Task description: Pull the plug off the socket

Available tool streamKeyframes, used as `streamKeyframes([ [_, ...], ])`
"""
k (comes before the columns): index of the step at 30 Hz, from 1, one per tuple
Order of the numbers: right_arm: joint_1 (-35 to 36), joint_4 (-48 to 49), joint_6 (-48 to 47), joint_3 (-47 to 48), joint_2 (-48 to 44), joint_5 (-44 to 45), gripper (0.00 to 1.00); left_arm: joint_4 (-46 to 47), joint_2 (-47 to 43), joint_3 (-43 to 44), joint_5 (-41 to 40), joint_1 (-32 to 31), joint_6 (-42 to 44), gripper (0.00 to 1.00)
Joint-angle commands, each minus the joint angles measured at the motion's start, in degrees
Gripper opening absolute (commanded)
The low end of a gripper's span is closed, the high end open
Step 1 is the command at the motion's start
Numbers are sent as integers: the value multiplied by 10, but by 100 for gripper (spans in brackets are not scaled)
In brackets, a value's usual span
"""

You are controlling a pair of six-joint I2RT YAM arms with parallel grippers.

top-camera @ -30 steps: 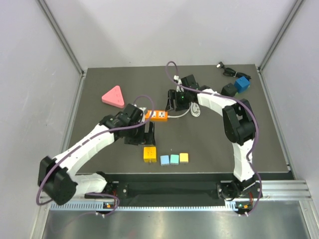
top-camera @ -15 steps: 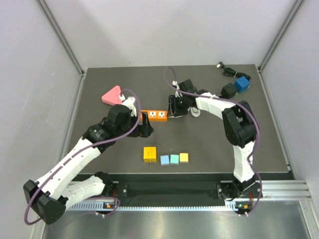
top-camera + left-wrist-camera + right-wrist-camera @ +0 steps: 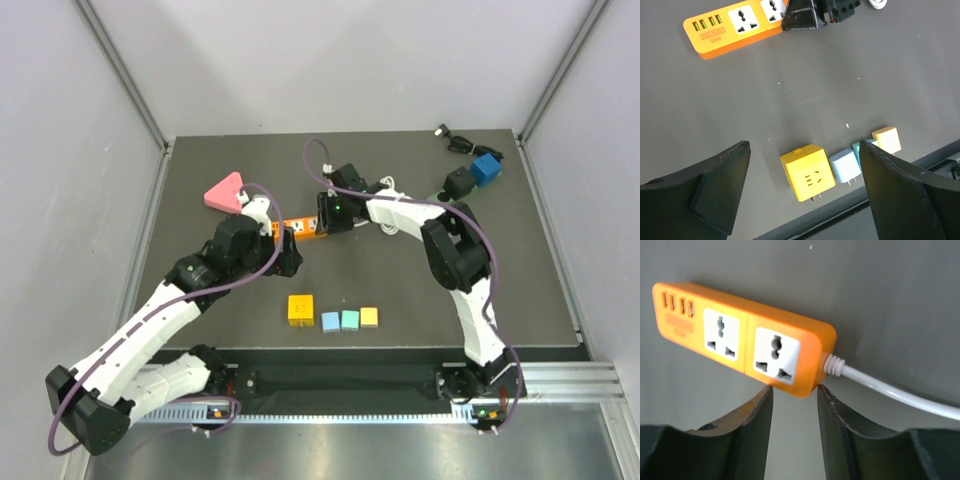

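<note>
Two right jaws narrower, nearer strip (image 3: 742, 337)

This is a robotics lab, and I am looking into a purpose-built test cell. A dark counter (image 3: 540, 260) is boxed in by plain pale wall panels (image 3: 330, 60) held by bare aluminium posts (image 3: 120, 70). Nothing here is domestic or decorative. Two white jointed arms, the left arm (image 3: 160, 320) and the right arm (image 3: 465, 290), are bolted to a slotted metal rail (image 3: 560, 378) along the near edge. Purple cable (image 3: 306, 158) loops loosely over them. Spread across the counter are practice props rather than working gear: an orange power strip (image 3: 735, 27), small coloured adapter cubes (image 3: 350, 319), a pink triangular block (image 3: 226, 192) and a blue cube (image 3: 487, 167).
</note>
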Motion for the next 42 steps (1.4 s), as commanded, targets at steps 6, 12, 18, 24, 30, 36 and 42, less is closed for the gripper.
streamKeyframes([
  [6, 15, 47, 98, 158, 112, 75, 39, 17, -31, -18, -77, 1, 16, 93],
  [12, 22, 119, 131, 319, 213, 80, 42, 23, -47, -25, -89, 2, 19, 94],
  [18, 22, 264, 163, 461, 297, -24, 51, 17, -46, -29, -101, 2, 19, 94],
  [24, 9, 192, 114, 398, 175, -5, 55, 12, -54, -26, -92, 3, 10, 94],
  [30, -24, 54, 45, 215, -31, 94, 66, 54, -54, -50, -38, 2, -17, 93],
  [36, -105, -65, 26, 53, -185, 195, 75, 70, -25, -54, 43, 2, -42, 91],
  [42, -210, -144, 23, -48, -244, 276, 82, 98, -3, -48, 73, 0, -51, 90],
])
